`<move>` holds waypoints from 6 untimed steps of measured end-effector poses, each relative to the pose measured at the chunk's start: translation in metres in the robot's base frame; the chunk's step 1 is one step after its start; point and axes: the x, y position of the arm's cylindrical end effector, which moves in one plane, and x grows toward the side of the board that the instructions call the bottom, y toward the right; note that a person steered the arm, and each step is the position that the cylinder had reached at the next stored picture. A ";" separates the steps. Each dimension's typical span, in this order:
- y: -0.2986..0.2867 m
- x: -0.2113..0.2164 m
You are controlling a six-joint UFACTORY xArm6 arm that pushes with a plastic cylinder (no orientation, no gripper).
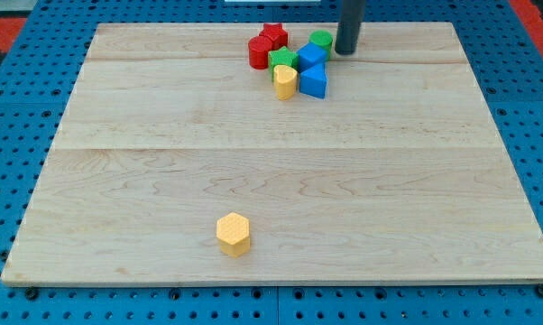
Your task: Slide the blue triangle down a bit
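Observation:
The blue triangle lies at the lower right of a tight cluster near the view's top centre. Just above it sits a blue cube, with a green cylinder above that. A yellow block touches the triangle's left side. A green block, a red cylinder and a red star fill the cluster's left. My tip stands on the board just right of the green cylinder, above and to the right of the blue triangle, apart from it.
A yellow hexagon lies alone near the view's bottom, left of centre. The wooden board rests on a blue perforated surface.

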 end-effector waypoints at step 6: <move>-0.035 0.038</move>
